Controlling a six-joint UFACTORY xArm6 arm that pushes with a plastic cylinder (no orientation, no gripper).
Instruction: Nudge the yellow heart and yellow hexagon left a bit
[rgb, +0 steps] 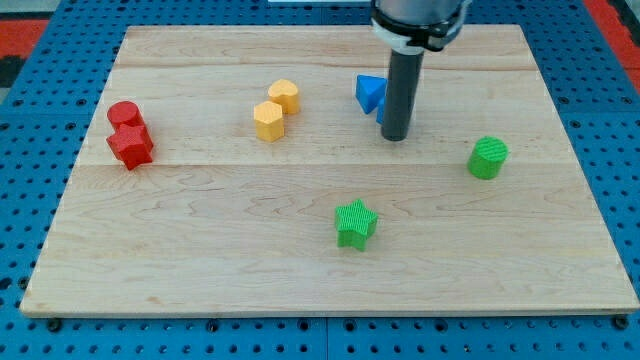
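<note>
The yellow heart (285, 95) and the yellow hexagon (268, 120) sit touching each other, left of the board's middle, the heart up and right of the hexagon. My tip (395, 137) is on the board to the right of them, about a hundred pixels from the heart. It stands just in front of a blue triangle (371, 93) and partly hides another blue block (382, 110) behind the rod.
A red cylinder (123, 113) and a red block (131, 146) touch at the view's left. A green star (355, 222) lies at the bottom middle. A green cylinder (488, 157) is at the right. The wooden board (200, 250) lies on a blue pegged surface.
</note>
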